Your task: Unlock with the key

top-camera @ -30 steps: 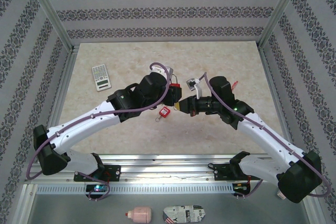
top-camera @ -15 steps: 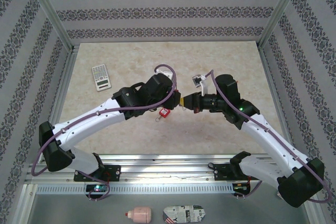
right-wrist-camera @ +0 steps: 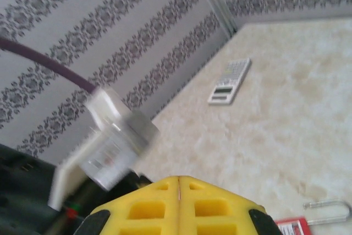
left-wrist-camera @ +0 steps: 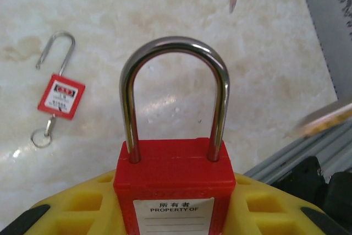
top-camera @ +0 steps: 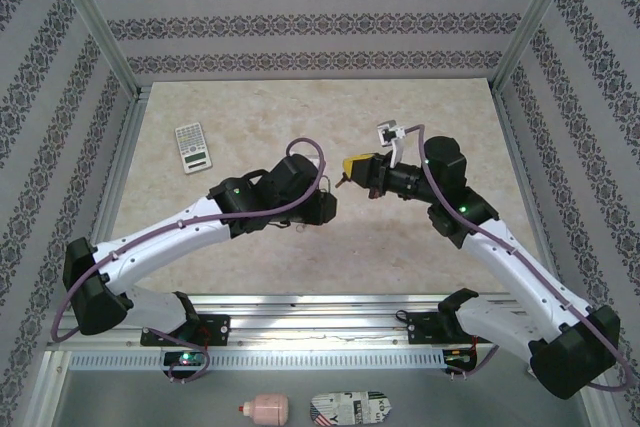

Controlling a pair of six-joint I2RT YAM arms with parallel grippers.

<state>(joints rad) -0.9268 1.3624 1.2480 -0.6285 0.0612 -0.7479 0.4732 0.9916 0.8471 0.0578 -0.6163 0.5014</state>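
Because the half-closed left claw (top-camera: 322,205) clamps its body, the red padlock (left-wrist-camera: 171,171) sits braced for keying. Right claw (right-wrist-camera: 179,190) is pressed shut; key grip unconfirmed.

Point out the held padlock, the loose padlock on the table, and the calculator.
held padlock (left-wrist-camera: 171,170), left wrist view, red body.
loose padlock (left-wrist-camera: 61,96), left wrist view, red body.
calculator (top-camera: 193,147), top external view, middle of its face.

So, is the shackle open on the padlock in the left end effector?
No, both legs of the shackle sit inside the red padlock body.
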